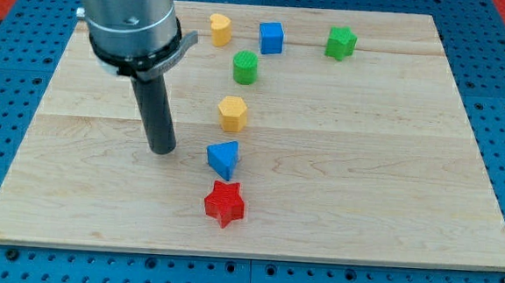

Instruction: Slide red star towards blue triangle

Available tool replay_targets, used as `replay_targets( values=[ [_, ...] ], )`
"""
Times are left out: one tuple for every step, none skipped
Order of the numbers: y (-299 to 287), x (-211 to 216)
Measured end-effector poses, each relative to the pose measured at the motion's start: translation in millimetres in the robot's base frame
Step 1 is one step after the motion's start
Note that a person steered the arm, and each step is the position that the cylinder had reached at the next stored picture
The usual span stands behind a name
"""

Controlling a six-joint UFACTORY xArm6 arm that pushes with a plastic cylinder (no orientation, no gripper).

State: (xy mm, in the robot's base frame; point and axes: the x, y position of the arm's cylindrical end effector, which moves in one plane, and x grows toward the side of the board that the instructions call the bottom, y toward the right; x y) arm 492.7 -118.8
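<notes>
Red star sits just below the blue triangle, nearly touching.

Your rod has no jaws to open or close. My tip (161, 149) rests left of the blue triangle (223, 159), apart from it; the red star (225, 203) lies just beneath. Push off-centre and you'd likely spin the star aside, or knock the triangle towards the yellow block (233, 113) above it.
</notes>
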Motion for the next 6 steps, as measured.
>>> replay_targets(
  values=[
    [-19,37],
    [-22,114],
    [-9,126],
    [62,124],
    [143,123],
    [131,102]
  ],
)
